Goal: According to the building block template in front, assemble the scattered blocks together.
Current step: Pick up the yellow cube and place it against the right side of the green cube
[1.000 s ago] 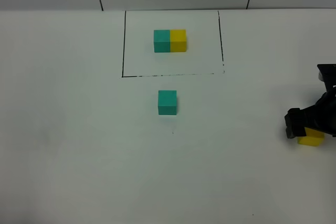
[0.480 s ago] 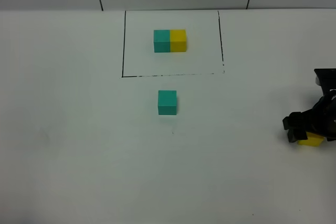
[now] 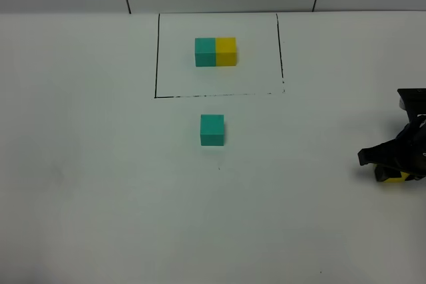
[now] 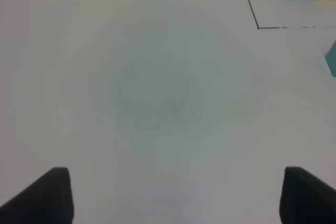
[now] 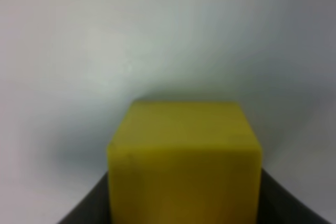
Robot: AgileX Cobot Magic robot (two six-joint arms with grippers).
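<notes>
Right gripper (image 3: 394, 168): clenched on the yellow cube (image 5: 184, 156), held between its 2 fingers near the right edge of the overhead view, well apart from the other blocks. Whether the cube rests on the table (image 3: 100, 197) or is just clear of it cannot be told.

Left gripper (image 4: 176, 195): released, jaws spread over bare table, nothing between them.

Teal cube (image 3: 212, 130): loose at mid-table, just outside the drawn black rectangle (image 3: 157, 58) enclosing the building block template (image 3: 215, 52).

Risks, as judgement:
1. The fingers appear to cover only part of the cube's sides, so a shallow hold could let it twist or slip during the carry.
2. A skewed or hard set-down could shove the teal cube and leave a gap.
3. The template shows yellow right of teal, so placing it on the other side would fail the match.
</notes>
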